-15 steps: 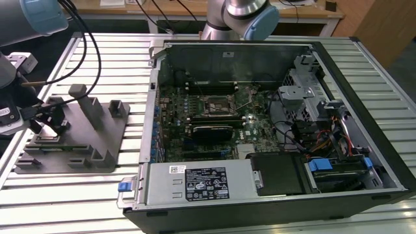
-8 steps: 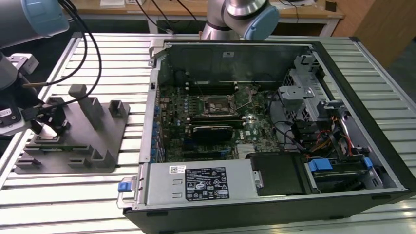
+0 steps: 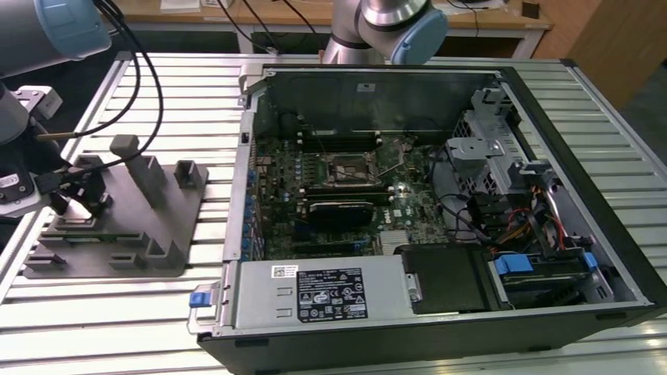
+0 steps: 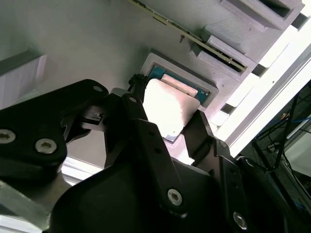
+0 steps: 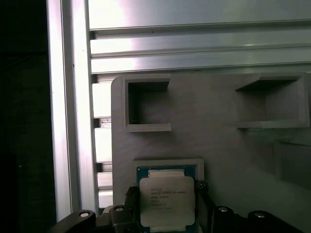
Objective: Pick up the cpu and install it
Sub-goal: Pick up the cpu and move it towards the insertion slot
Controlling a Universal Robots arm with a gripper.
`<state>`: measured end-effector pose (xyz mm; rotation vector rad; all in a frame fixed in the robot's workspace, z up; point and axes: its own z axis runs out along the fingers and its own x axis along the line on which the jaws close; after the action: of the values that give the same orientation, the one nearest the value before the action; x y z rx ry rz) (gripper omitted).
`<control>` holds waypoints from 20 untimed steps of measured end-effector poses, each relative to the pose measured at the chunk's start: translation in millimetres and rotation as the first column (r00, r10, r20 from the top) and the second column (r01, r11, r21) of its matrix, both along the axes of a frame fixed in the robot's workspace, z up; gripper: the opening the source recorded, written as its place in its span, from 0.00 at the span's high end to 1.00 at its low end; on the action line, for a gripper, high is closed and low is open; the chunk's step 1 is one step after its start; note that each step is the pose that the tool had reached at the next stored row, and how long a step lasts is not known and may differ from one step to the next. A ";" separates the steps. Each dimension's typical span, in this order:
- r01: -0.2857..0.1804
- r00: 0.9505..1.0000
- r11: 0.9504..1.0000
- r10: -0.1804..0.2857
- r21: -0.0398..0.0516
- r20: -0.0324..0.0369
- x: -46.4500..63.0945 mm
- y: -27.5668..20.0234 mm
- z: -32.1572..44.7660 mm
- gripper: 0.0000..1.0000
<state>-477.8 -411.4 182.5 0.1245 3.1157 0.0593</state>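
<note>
Item: gripper (image 5: 166, 191), black, two fingers (image 4: 141, 104) pressed against opposite edges of the cpu (image 5: 167, 201), pinching it. Cpu: flat square, silver top, green-blue border, lying level within a pale-framed square recess (image 5: 167, 163) of the grey fixture plate (image 3: 167, 211); in both wrist views it sits between the fingertips. Fixture plate: grey, with open rectangular pockets (image 5: 146, 107) and upright posts (image 3: 127, 152); in the exterior view it lies at 9 o'clock, with the gripper low over the plate's 9 o'clock end. Table (image 3: 156, 86): ribbed aluminium slats, bearing plate and case. Computer case (image 3: 542, 101): open, on its side, at 3 o'clock from the plate and just beside it. Contents: green motherboard (image 3: 417, 203) with a square socket (image 3: 347, 170) near its middle, well apart from the cpu; grey power supply (image 3: 312, 293) at the case's 6 o'clock. Arm (image 3: 386, 27): silver, blue-capped joints, at 12 o'clock beyond the case.
</note>
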 end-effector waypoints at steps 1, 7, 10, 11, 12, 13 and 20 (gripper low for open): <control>0.000 1.000 1.000 0.000 0.000 0.000 0.0 0.0 0.0 0.43; 0.000 1.000 1.000 0.000 0.000 0.000 0.0 0.0 0.0 0.45; 0.000 1.000 1.000 0.000 0.000 0.000 0.0 0.0 2.8 0.45; 0.000 1.000 1.000 0.000 0.000 0.000 0.0 0.0 4.7 0.45; 0.000 1.000 1.000 0.000 0.000 0.000 0.0 0.0 6.5 0.45; 0.000 1.000 1.000 0.000 0.000 0.000 0.0 0.0 8.5 0.45; 0.000 1.000 1.000 0.000 0.000 0.000 0.0 0.0 21.5 0.45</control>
<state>-477.8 -411.4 204.0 0.1245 3.1155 0.0594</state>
